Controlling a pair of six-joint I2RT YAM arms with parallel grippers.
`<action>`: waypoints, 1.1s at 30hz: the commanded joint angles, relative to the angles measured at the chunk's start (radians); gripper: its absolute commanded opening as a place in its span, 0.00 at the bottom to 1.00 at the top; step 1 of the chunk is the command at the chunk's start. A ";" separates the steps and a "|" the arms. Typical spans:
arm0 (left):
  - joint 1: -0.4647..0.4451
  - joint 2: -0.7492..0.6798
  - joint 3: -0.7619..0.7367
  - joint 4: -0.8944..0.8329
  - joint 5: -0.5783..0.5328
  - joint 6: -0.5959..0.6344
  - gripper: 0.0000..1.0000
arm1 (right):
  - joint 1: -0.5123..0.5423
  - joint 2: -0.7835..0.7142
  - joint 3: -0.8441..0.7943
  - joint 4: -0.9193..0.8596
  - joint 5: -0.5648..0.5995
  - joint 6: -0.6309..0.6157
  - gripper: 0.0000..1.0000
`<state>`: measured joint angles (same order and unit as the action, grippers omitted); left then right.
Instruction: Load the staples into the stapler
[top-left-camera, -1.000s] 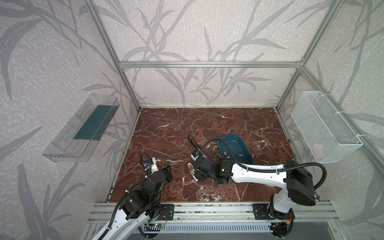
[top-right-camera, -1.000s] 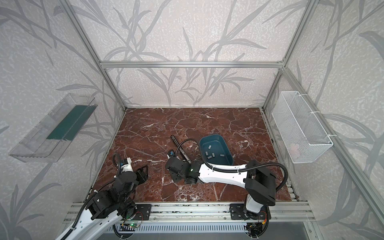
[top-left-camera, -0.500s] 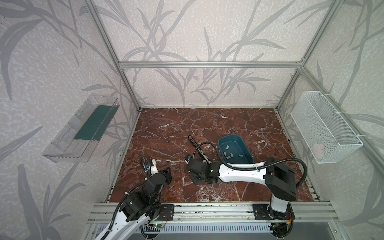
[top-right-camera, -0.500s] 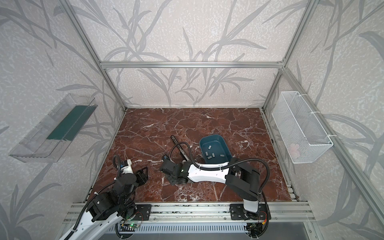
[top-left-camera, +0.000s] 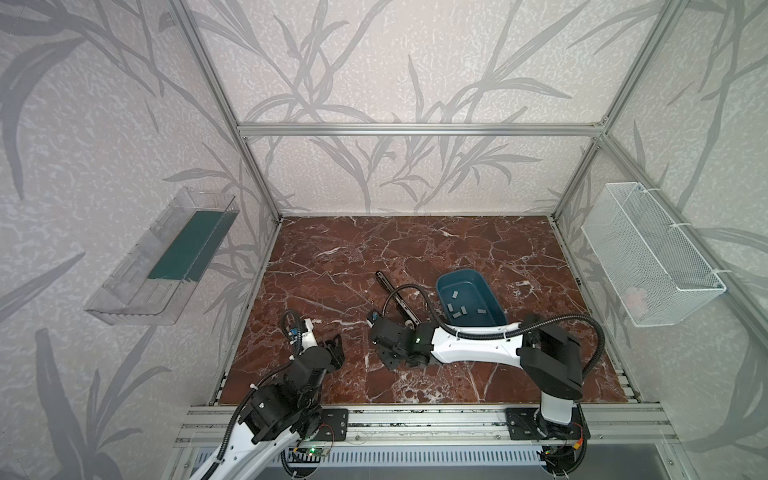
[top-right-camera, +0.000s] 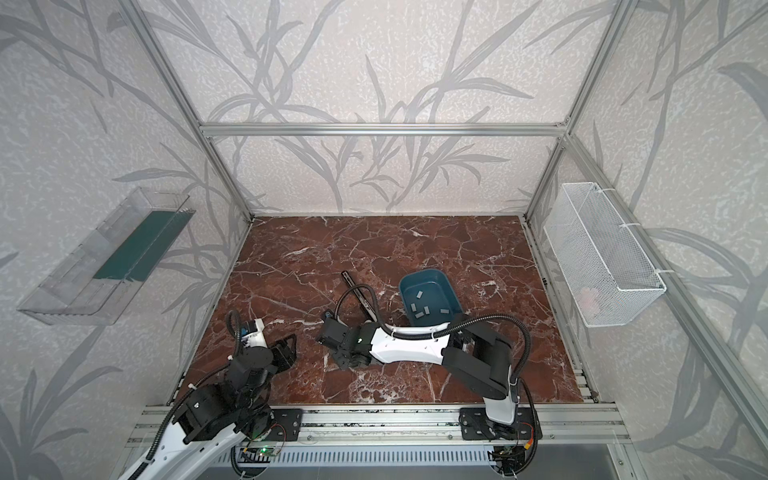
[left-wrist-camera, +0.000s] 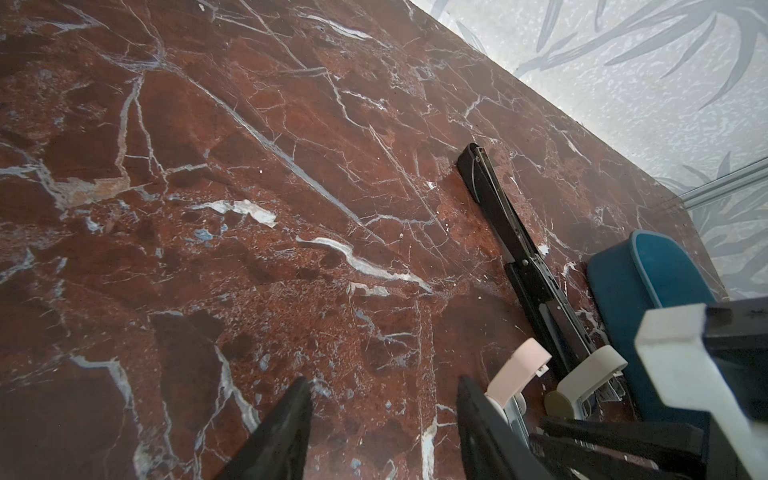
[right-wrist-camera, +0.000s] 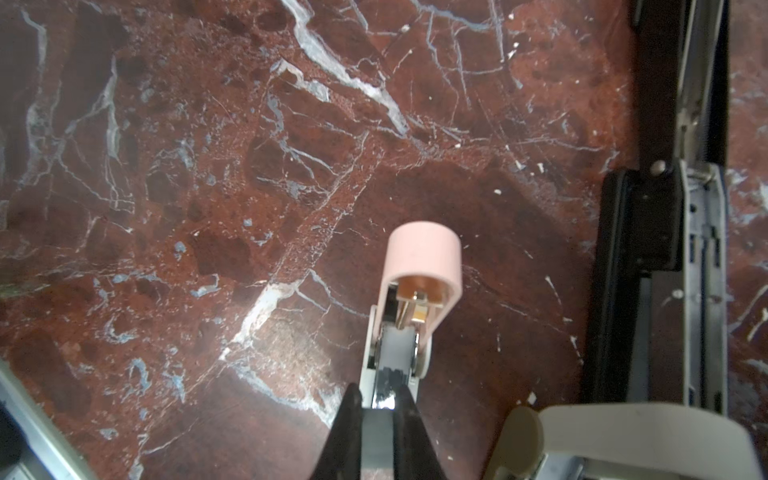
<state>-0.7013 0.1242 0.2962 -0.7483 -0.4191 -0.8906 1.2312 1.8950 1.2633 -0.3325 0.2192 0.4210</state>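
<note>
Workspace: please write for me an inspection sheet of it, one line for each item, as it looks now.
Surface: red-brown marble tabletop with white veins.
Job's things: staples loose in the blue tray; pink stapler open; black stapler opened flat; beige stapler beside the pink one.
Clutter: nothing seen.
Grippers: right gripper shut on a grey staple strip; left gripper open, empty.
Cables: black cable arches above the right wrist.
Surroundings: clear shelf on the left wall; wire basket on the right wall.
</note>
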 joint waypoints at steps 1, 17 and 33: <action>-0.002 -0.003 -0.006 -0.013 -0.017 0.005 0.57 | 0.001 0.021 0.030 -0.033 0.022 -0.007 0.14; -0.002 -0.003 -0.008 -0.012 -0.006 0.006 0.57 | 0.000 0.064 0.067 -0.074 0.048 -0.015 0.14; -0.002 -0.003 -0.008 -0.012 -0.004 0.006 0.57 | 0.001 0.017 0.044 -0.048 0.026 -0.093 0.14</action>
<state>-0.7013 0.1242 0.2962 -0.7483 -0.4091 -0.8902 1.2312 1.9484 1.3064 -0.3782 0.2424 0.3637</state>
